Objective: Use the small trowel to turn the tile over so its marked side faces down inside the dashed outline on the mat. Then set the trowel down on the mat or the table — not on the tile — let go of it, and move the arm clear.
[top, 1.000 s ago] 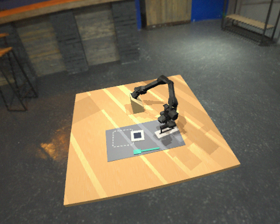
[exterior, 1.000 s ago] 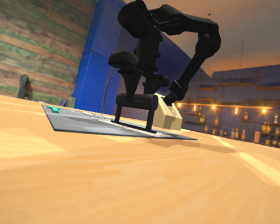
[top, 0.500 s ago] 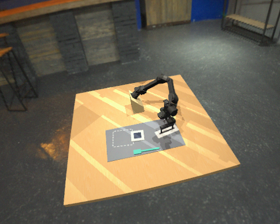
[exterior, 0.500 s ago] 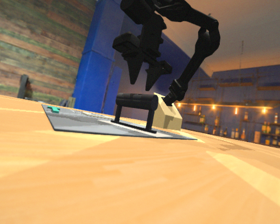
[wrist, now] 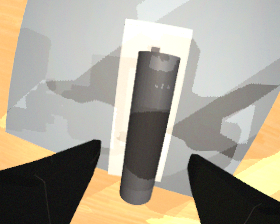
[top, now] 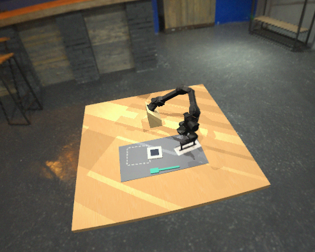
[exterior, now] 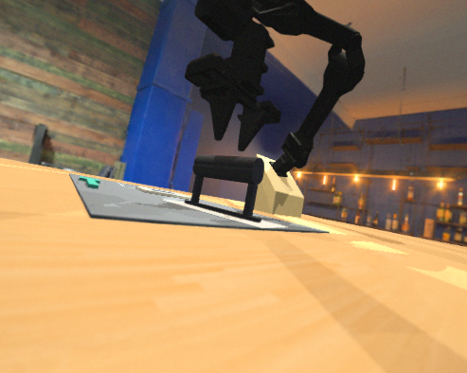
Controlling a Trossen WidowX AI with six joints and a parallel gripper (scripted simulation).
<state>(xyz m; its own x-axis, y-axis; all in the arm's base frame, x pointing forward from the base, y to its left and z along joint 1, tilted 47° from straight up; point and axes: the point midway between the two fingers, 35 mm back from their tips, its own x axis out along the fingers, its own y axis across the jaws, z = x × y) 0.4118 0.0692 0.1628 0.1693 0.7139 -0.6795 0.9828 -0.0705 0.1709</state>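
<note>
Atop a wooden table (top: 136,203) (exterior: 173,295), the gray mat (top: 137,174) (exterior: 126,205) (wrist: 75,30) bears the white-framed, dark-centered tile (top: 150,157), overlapping the right edge of the dashed outline (top: 127,156) in the top view. Near it lies the green trowel (top: 165,169) (exterior: 91,182). Above the black handle (top: 188,141) (exterior: 227,168) (wrist: 149,125), the gripper (top: 181,132) (exterior: 229,145) (wrist: 145,153) is open and empty.

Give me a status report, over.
Gripper open, empty, above black handle. Tile dark square up, mostly outside dashed outline. No obstruction seen between gripper and handle.
</note>
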